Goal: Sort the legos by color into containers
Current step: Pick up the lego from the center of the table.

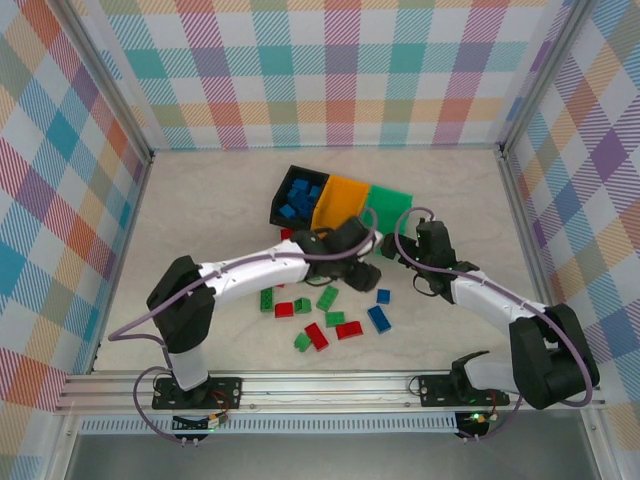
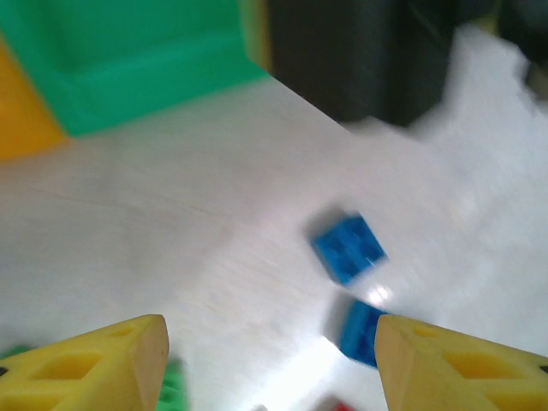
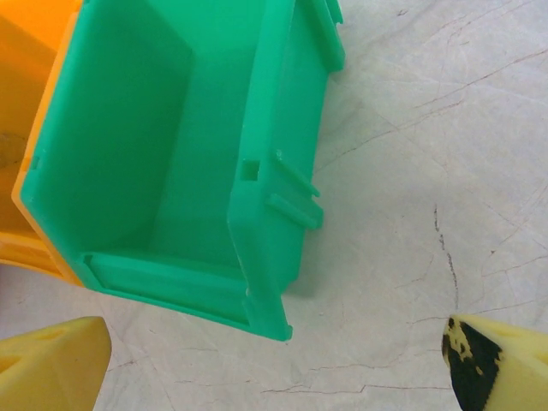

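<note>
Looking at the bricks first, you can see a heap of blue legos (image 1: 298, 197) lying inside the black bin (image 1: 281, 192). That bin is joined to the left side of the orange bin (image 1: 345, 195). The green bin (image 1: 392, 200) is joined to the orange bin's right side, so the three sit in a row on the desk (image 1: 220, 200).

More legos lie loose on the desk, on the side of the orange bin nearest the arm bases. They are red, green and blue, all mixed up. A green lego (image 1: 267, 300) sits at the left end of this bunch and a red lego (image 1: 316, 336) is nearer the bases. Two blue loose legos (image 1: 383, 296) lie at the right end, close together but not touching.

Your left gripper (image 2: 270, 338) hangs over the desk just on the near side of the orange bin. Its yellow fingers (image 2: 94, 364) are spread apart and hold nothing. The two blue loose legos show just past the fingers, but that view is blurry.

Your right gripper (image 3: 276, 342) is a little to the right of the orange bin, by the green bin's near end. It is wide open too, with bare desk between its fingers.
</note>
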`<action>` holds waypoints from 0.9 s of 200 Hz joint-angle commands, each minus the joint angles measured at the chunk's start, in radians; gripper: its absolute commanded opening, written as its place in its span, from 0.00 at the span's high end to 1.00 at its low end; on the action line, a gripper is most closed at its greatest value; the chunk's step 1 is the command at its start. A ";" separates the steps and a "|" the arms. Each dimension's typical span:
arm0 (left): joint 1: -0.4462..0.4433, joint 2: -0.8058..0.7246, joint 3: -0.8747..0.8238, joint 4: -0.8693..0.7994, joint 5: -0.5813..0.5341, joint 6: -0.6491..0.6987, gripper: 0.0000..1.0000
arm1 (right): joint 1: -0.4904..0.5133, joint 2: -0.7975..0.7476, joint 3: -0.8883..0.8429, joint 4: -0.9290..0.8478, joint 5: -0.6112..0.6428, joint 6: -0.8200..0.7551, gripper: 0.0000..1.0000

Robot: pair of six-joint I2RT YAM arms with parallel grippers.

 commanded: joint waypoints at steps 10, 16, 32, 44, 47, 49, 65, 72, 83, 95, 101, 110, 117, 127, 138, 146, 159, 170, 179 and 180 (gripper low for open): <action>-0.042 0.054 -0.034 0.059 0.044 0.039 0.35 | 0.003 0.017 0.026 0.000 0.004 0.004 0.01; -0.050 0.064 -0.035 0.074 0.048 0.037 0.35 | 0.000 0.017 0.028 -0.005 0.011 0.004 0.01; -0.064 0.097 -0.027 0.105 0.047 -0.006 0.35 | -0.029 0.020 0.023 -0.008 -0.001 0.020 0.01; -0.075 0.127 -0.006 0.114 0.036 -0.045 0.35 | -0.057 0.025 0.017 -0.003 -0.033 0.032 0.01; -0.080 0.134 -0.002 0.116 0.032 -0.051 0.35 | -0.068 0.026 0.016 -0.003 -0.041 0.034 0.01; -0.083 0.140 0.001 0.117 0.026 -0.058 0.35 | -0.072 0.026 0.016 -0.003 -0.044 0.036 0.01; -0.104 0.181 0.023 0.127 -0.016 -0.097 0.34 | -0.105 0.026 0.011 -0.003 -0.061 0.046 0.01; -0.108 0.205 0.040 0.118 -0.032 -0.108 0.34 | -0.114 0.023 0.006 -0.004 -0.062 0.048 0.01; -0.112 0.240 0.075 0.087 -0.057 -0.131 0.34 | -0.126 0.018 0.001 -0.003 -0.066 0.052 0.01; -0.115 0.270 0.109 0.055 -0.080 -0.154 0.34 | -0.136 0.013 -0.004 -0.003 -0.074 0.055 0.01; -0.116 0.281 0.122 0.046 -0.087 -0.161 0.34 | -0.138 0.011 -0.004 -0.003 -0.078 0.057 0.01; -0.119 0.296 0.137 0.036 -0.096 -0.168 0.34 | -0.138 0.010 -0.007 -0.002 -0.080 0.059 0.01; -0.122 0.306 0.157 0.022 -0.102 -0.171 0.33 | -0.140 0.010 -0.007 -0.001 -0.083 0.060 0.01; -0.127 0.325 0.192 -0.009 -0.119 -0.170 0.33 | -0.140 0.012 -0.011 0.005 -0.090 0.066 0.01; -0.130 0.352 0.237 -0.066 -0.146 -0.169 0.33 | -0.140 0.018 -0.012 0.015 -0.110 0.074 0.01; -0.130 0.371 0.272 -0.107 -0.176 -0.170 0.34 | -0.139 0.023 -0.011 0.018 -0.121 0.077 0.01; -0.130 0.394 0.303 -0.152 -0.208 -0.170 0.36 | -0.140 0.025 -0.011 0.020 -0.125 0.077 0.01; -0.130 0.402 0.307 -0.164 -0.216 -0.172 0.38 | -0.139 0.024 -0.011 0.018 -0.121 0.077 0.01; -0.130 0.404 0.306 -0.169 -0.215 -0.174 0.40 | -0.140 0.022 -0.010 0.017 -0.120 0.077 0.01; -0.130 0.404 0.306 -0.169 -0.215 -0.175 0.40 | -0.140 0.022 -0.010 0.017 -0.120 0.077 0.01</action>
